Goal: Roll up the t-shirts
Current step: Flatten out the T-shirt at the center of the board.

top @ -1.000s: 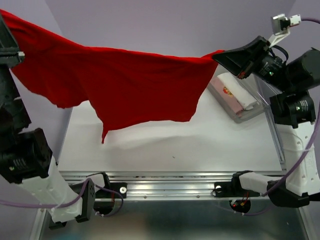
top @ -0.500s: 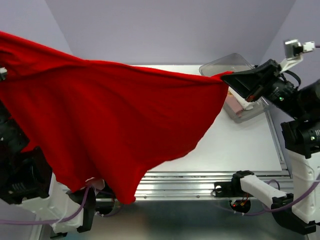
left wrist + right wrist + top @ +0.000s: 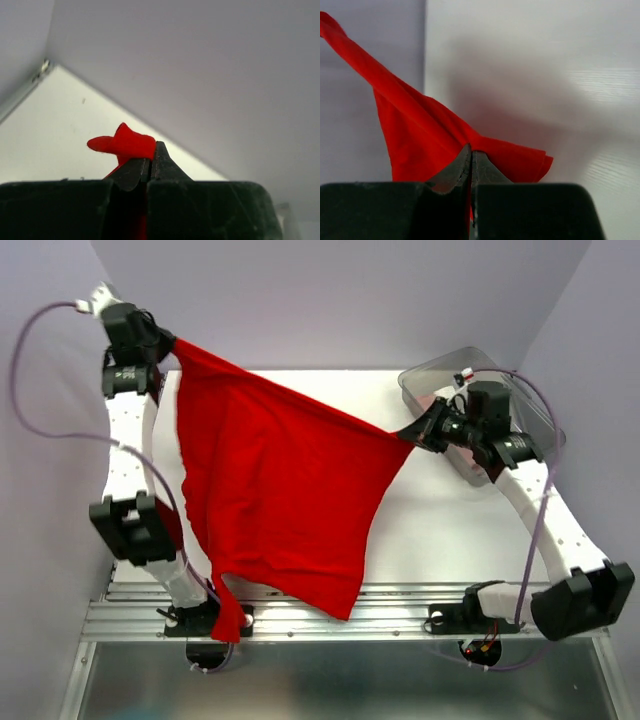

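Observation:
A plain bright red t-shirt [image 3: 280, 500] is stretched in the air between my two grippers and hangs down toward the table's near edge. My left gripper [image 3: 172, 340] is shut on one corner of it at the back left. In the left wrist view a red tuft [image 3: 125, 142] pokes out beside the closed tips of that gripper [image 3: 152, 150]. My right gripper [image 3: 408, 432] is shut on the opposite corner at the right. In the right wrist view the cloth [image 3: 420, 135] fans out from its pinched tips [image 3: 471, 150].
A clear plastic bin [image 3: 470, 365] stands at the back right, partly behind the right arm. The white table [image 3: 450, 530] shows to the right of the shirt. A metal rail [image 3: 400, 605] runs along the near edge, and the shirt's lower hem drapes over it.
Both arms have swung down and away from the camera, carrying the shirt lower, though still well above the table. Both grips have held.

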{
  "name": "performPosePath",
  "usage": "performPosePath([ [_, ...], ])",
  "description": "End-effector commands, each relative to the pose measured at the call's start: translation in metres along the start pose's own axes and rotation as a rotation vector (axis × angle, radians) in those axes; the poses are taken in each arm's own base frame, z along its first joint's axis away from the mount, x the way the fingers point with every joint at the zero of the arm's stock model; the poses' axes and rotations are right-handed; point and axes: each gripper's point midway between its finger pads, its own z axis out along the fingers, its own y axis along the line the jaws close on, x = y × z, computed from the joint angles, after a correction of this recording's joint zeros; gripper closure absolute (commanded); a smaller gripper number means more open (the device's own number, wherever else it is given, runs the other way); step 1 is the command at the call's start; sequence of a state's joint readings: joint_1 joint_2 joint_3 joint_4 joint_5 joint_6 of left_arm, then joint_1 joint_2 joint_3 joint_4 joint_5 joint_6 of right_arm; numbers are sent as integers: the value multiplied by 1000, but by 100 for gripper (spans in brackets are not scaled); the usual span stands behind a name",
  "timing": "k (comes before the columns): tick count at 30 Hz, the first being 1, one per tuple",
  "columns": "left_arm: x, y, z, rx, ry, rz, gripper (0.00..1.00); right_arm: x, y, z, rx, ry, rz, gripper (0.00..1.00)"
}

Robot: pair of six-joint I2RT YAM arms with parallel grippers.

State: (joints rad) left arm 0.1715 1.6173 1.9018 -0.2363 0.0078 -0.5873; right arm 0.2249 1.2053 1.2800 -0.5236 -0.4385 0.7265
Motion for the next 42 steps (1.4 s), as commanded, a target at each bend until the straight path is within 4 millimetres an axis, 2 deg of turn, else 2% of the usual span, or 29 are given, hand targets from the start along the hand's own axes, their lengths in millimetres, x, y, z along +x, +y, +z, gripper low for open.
performPosePath([
  [1, 22, 10, 28, -16, -2, 51, 100, 6, -79, 27, 268, -13, -19, 99],
  [2, 37, 15, 37, -27, 28, 57, 100, 4, -96, 31, 337, -29, -21, 99],
  [3, 61, 25, 53, -42, 77, 66, 100, 5, -109, 36, 378, -24, -37, 99],
  [5, 88, 23, 65, -32, 132, 79, 100, 7, -135, 48, 460, -7, -48, 99],
  [6, 108, 30, 76, -43, 169, 84, 100, 6, -141, 52, 479, -5, -54, 99],
  [7, 115, 28, 80, -40, 180, 89, 100, 5, -149, 58, 508, -2, -56, 99],
  [8, 133, 31, 88, -45, 212, 97, 100, 3, -151, 61, 514, -4, -61, 99],
  [11, 152, 26, 96, -13, 259, 98, 100, 1, -159, 69, 537, 3, -64, 99],
  [14, 174, 33, 106, -17, 299, 108, 100, -4, -161, 72, 551, -7, -72, 99],
  [18, 184, 37, 112, -15, 318, 118, 100, -11, -168, 68, 598, -40, -91, 99],
  [23, 182, 35, 111, -12, 324, 127, 100, -27, -170, 60, 647, -97, -129, 99],
  [26, 160, 33, 106, -47, 272, 111, 100, -29, -165, 61, 628, -97, -139, 99],
  [27, 144, 30, 102, -64, 228, 109, 100, -29, -165, 61, 627, -94, -140, 99],
  [29, 132, 31, 95, -90, 196, 98, 100, -25, -166, 64, 617, -76, -136, 99],
  [31, 110, 23, 80, -88, 154, 73, 100, -22, -166, 67, 608, -62, -133, 99],
  [32, 115, 32, 75, -116, 158, 71, 100, -19, -166, 70, 594, -48, -131, 99],
  [33, 101, 25, 62, -103, 126, 55, 100, -18, -166, 71, 587, -40, -134, 99],
  [34, 95, 24, 57, -103, 107, 47, 100, -17, -165, 72, 578, -37, -135, 99],
  [35, 102, 34, 52, -135, 110, 48, 100, -17, -162, 75, 558, -33, -137, 99],
  [37, 89, 30, 38, -134, 76, 19, 100, -17, -162, 79, 543, -30, -146, 99],
  [38, 95, 33, 36, -131, 85, 12, 100, -17, -161, 79, 542, -29, -146, 99],
  [39, 93, 26, 33, -100, 81, 4, 100, -16, -164, 82, 549, -21, -144, 99],
  [41, 102, 20, 39, -72, 103, -8, 100, -19, -166, 83, 562, -30, -144, 99],
  [42, 108, 18, 49, -68, 120, -10, 100, -18, -170, 84, 572, -26, -142, 99],
])
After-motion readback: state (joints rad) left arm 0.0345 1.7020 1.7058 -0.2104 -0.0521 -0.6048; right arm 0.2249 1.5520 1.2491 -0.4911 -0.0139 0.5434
